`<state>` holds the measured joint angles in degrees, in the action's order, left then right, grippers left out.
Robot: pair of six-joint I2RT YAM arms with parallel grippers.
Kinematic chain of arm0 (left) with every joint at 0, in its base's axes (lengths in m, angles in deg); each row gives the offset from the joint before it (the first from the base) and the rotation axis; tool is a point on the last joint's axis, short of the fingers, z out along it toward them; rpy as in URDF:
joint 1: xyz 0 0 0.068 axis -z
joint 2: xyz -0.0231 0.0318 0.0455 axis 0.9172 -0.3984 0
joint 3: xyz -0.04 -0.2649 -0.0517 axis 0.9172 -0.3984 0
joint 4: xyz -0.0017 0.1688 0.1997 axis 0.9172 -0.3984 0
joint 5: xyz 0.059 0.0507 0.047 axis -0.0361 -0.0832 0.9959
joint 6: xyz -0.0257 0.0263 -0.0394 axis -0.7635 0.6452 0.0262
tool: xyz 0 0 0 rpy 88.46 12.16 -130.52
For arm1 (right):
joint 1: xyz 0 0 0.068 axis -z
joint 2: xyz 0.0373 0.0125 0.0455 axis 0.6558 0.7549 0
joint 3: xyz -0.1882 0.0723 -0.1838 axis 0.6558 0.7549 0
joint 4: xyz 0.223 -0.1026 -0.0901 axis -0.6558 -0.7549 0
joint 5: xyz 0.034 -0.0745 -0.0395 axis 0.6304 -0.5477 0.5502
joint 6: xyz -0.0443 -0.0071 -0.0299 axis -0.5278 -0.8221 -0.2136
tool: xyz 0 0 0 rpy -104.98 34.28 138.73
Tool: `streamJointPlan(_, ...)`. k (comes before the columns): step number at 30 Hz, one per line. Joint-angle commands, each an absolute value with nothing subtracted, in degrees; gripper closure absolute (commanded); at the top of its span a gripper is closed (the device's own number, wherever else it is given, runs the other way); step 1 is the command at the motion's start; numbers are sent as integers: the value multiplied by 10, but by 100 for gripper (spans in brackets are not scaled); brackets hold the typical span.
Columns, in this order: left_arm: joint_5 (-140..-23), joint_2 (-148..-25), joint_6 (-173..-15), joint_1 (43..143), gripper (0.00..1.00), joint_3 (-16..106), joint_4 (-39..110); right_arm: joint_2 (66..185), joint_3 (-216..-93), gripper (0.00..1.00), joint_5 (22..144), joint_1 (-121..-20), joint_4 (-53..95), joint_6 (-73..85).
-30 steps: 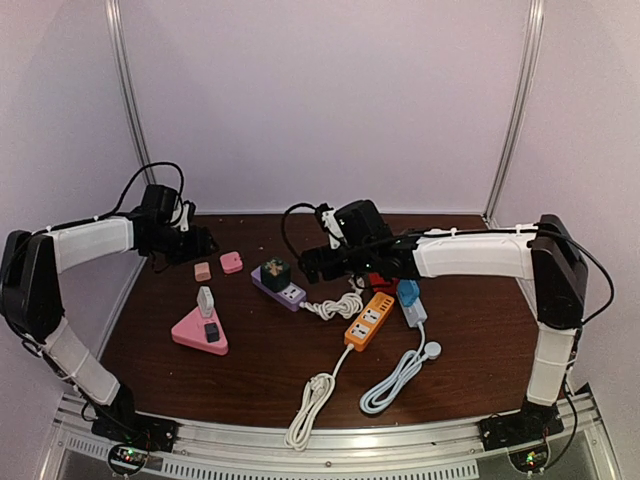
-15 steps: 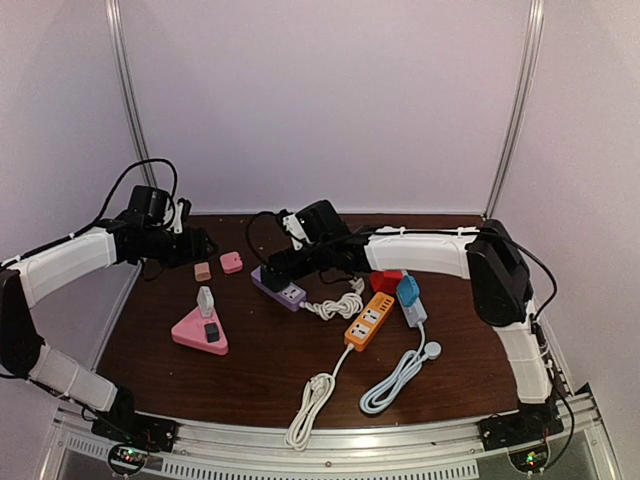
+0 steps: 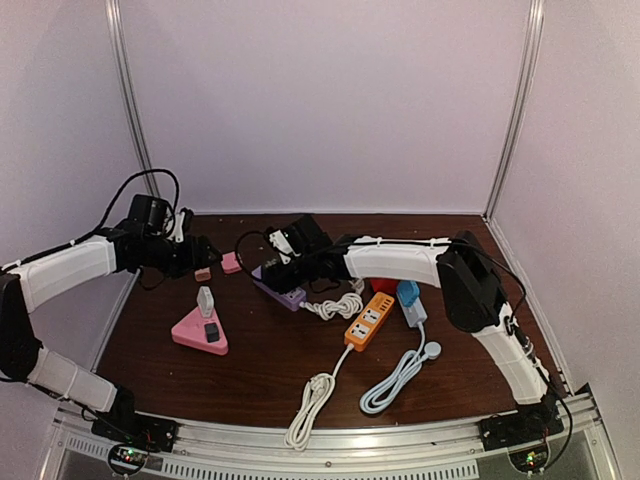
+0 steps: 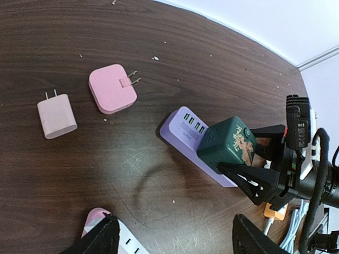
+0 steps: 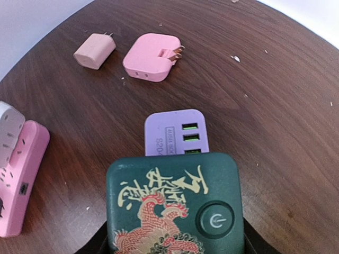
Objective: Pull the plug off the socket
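Much of the purple socket (image 5: pixel 176 132) lies hidden under the green plug (image 5: pixel 175 206).

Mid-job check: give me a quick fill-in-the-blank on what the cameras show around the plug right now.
1. The right gripper straddles a ___ cube plug.
2. That plug sits on the ___ power strip.
3. The left gripper is ___ and has nothing between its fingers.

Missing words: green; purple; open.
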<state>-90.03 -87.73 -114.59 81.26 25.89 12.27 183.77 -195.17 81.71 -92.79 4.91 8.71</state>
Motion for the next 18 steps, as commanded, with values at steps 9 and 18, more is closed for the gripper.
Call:
streamJointPlan(9, -947, -937, -1257, 880, 57, 232, 270, 1711, -1750, 78, 772, -944, 137, 109)
streamJointPlan(18, -926, -1029, -1307, 947, 95, 262, 325, 1605, -1580, 79, 763, -963, 217, 165)
